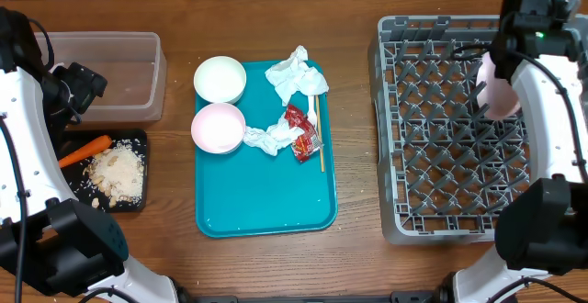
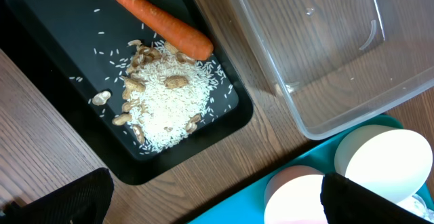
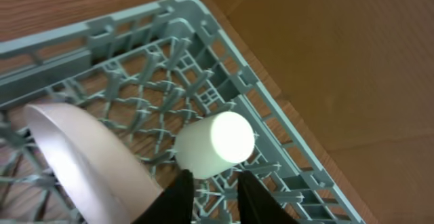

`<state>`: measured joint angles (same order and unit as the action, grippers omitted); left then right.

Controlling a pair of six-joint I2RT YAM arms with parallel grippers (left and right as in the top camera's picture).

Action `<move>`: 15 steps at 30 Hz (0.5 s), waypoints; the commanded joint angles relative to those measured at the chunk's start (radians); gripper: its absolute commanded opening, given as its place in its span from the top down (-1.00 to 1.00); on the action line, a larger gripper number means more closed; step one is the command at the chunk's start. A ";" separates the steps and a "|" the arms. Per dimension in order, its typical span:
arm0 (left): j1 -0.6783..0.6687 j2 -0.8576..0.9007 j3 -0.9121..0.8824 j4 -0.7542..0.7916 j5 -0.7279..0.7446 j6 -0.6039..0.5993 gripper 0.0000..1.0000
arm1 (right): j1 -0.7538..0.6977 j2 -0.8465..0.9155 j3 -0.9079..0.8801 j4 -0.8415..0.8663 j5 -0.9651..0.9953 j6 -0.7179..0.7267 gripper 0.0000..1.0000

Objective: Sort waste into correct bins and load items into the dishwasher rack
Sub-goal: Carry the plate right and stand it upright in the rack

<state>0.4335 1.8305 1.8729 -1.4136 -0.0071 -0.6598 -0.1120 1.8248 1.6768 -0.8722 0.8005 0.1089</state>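
Observation:
My right gripper [image 3: 211, 195] hangs over the far corner of the grey dishwasher rack [image 3: 203, 20], its fingers a narrow gap apart with nothing between them. A white cup [image 3: 215, 144] lies on its side in the rack just beyond the fingertips. A pink bowl [image 3: 81, 163] stands on edge just left of them, and it also shows in the overhead view [image 1: 501, 96]. My left gripper [image 2: 217, 203] is wide open and empty above the edge of the black tray [image 2: 41, 27]. The teal tray holds a white bowl [image 1: 220, 79], a pink bowl [image 1: 218, 127], crumpled paper [image 1: 296, 76], a red wrapper [image 1: 301, 132] and a chopstick [image 1: 319, 138].
A clear plastic bin [image 1: 115, 73] stands at the back left. The black tray [image 1: 138, 140] holds a carrot [image 2: 159, 22] and a pile of rice with peanuts [image 2: 163, 98]. The rack [image 1: 450, 147] fills the right side of the table.

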 commanded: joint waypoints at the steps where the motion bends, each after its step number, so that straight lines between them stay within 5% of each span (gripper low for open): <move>1: -0.004 -0.019 0.014 0.001 0.000 -0.017 -1.00 | 0.055 0.004 -0.006 0.007 0.007 0.006 0.43; 5: -0.004 -0.019 0.014 0.001 0.000 -0.018 -0.99 | 0.144 -0.001 0.005 -0.001 0.006 0.006 -0.92; 11: -0.004 -0.019 0.014 0.001 0.000 -0.018 -1.00 | 0.354 -0.011 0.070 -0.020 -0.001 0.006 -1.00; 15: -0.004 -0.019 0.014 0.001 0.000 -0.018 -1.00 | 0.523 -0.010 0.084 -0.007 -0.278 0.006 -1.00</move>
<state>0.4335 1.8305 1.8729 -1.4136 -0.0067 -0.6598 0.3111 1.8248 1.7241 -0.8867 0.7429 0.1081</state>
